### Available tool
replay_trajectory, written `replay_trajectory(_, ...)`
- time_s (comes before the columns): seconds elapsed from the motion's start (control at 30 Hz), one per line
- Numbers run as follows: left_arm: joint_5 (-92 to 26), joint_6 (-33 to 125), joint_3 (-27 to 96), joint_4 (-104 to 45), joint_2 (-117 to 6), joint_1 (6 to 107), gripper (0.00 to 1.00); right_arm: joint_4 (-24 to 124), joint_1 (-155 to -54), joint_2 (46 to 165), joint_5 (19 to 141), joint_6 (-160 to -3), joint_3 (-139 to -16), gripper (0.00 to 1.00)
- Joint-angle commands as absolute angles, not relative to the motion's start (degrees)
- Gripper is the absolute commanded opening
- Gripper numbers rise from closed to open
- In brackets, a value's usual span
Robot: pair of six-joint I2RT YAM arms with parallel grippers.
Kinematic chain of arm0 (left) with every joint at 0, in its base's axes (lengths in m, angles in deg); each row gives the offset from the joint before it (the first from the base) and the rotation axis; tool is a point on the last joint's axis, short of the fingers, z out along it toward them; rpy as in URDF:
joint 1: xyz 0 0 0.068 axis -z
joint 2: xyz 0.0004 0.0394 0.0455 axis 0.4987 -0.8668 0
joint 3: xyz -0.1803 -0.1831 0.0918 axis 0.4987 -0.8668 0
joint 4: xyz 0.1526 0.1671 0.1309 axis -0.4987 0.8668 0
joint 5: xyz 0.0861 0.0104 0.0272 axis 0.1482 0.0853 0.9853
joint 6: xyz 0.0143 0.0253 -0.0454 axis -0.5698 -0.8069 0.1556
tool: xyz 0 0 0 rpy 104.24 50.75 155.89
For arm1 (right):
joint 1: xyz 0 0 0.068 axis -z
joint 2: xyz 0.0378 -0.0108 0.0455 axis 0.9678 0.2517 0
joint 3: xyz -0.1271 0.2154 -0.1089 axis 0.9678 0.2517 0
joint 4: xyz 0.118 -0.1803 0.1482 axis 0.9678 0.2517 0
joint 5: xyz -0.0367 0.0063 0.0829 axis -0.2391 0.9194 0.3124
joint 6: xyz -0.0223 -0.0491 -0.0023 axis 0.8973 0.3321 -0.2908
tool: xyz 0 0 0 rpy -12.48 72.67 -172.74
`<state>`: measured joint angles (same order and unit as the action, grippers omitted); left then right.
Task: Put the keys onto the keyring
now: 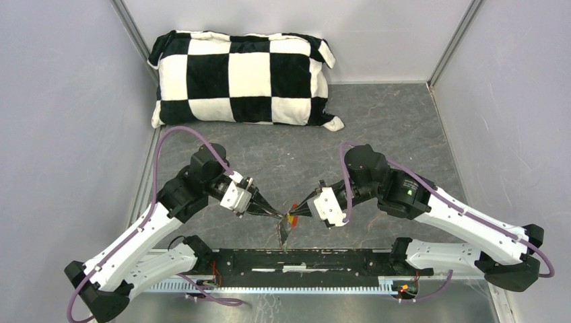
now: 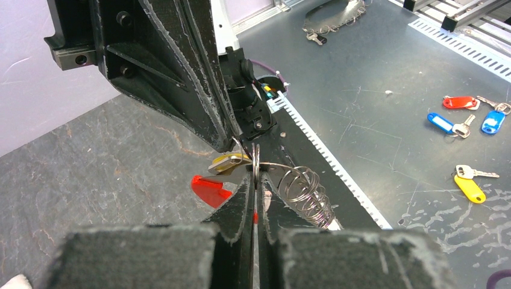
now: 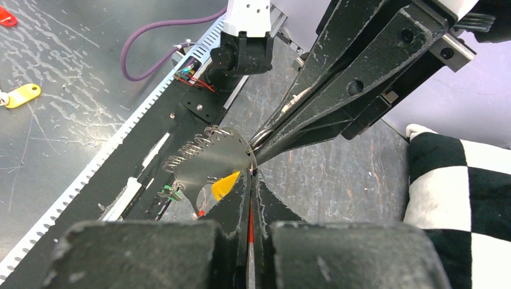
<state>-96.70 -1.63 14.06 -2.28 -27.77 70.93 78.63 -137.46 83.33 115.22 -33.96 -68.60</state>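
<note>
Top external, left end effector (image 1: pixel 279 216) pinching keyring (image 1: pixel 285 232)

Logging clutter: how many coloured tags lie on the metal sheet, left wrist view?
4: red tag far right, left blue tag and right blue tag below it, yellow tag lowest. Others may be hidden.

We log left arm (image 1: pixel 135 241) and right arm (image 1: pixel 464 225): white shells, black joints and bases, purple cables (image 1: pixel 178 128) looped along each, white wrist blocks too. Fingers (image 2: pixel 232 211) black, tapered, edges scuffed pale (socket screws in the side plates).
</note>
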Motion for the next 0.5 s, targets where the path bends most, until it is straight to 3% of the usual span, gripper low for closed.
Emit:
replay_trajectory(0.0,-97.9,-2.5,14.8,-4.8,-27.7,71.4,0.02,77.6,-137.8,82.6,112.9,-33.1,-71.2,0.00)
replay_trajectory(0.47,-96.7,-2.2,14.4,-4.8,-27.7,71.3,0.02,76.9,-137.9,82.7,114.1,-33.5,-71.9,0.00)
